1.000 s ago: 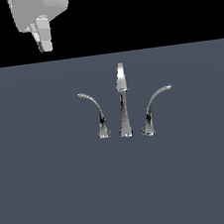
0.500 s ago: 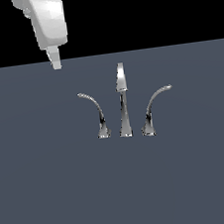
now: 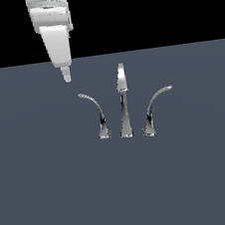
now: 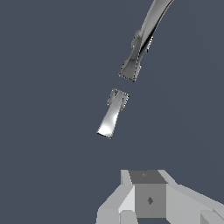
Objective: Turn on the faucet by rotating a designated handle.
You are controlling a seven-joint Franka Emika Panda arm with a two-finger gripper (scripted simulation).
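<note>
The chrome faucet (image 3: 124,103) stands upright on the grey surface, its thin hooked handle (image 3: 95,114) at the exterior view's left.

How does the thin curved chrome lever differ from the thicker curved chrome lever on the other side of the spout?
The thin curved chrome lever stands on the exterior view's left and hooks leftward; the thicker curved chrome lever stands on the right and hooks rightward. The thin one has a small flared foot, the thick one a flared foot of about the same size. The gripper hangs nearer the thin one. Both are shiny, flanking the tall tapered spout.
</note>
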